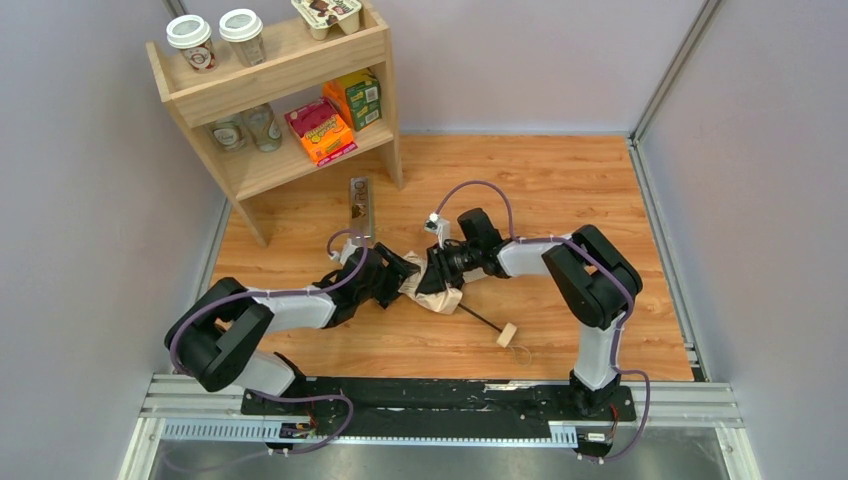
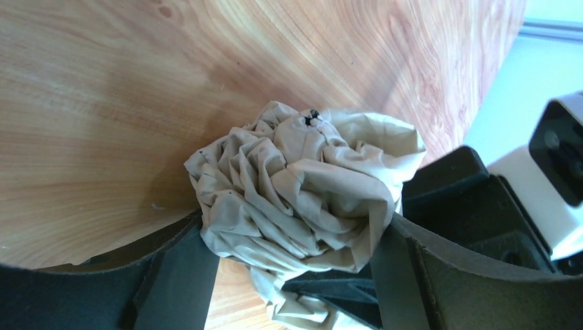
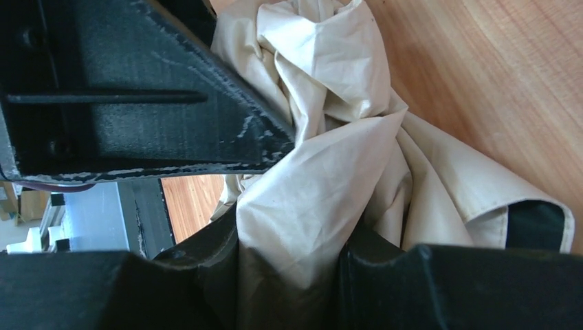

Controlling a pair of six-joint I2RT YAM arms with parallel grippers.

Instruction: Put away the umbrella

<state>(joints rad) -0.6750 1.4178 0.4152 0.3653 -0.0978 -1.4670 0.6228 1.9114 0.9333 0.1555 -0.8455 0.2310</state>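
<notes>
The umbrella (image 1: 438,292) lies at mid-table, its beige canopy bunched. Its thin black shaft (image 1: 480,318) runs toward the near right and ends in a light wooden handle (image 1: 507,334). My left gripper (image 1: 405,272) comes in from the left. In the left wrist view my left gripper (image 2: 292,240) is open wide, its fingers on either side of the crumpled canopy (image 2: 302,185), and the cloth brushes both. My right gripper (image 1: 440,265) reaches in from the right. In the right wrist view my right gripper (image 3: 289,268) is shut on a fold of canopy (image 3: 330,137).
A wooden shelf (image 1: 290,100) at the back left holds lidded cups, jars and colourful boxes. A slim silvery packet (image 1: 361,208) lies on the table just beyond the left gripper. Grey walls stand along both sides and the back. A metal rail (image 1: 440,405) runs along the near edge.
</notes>
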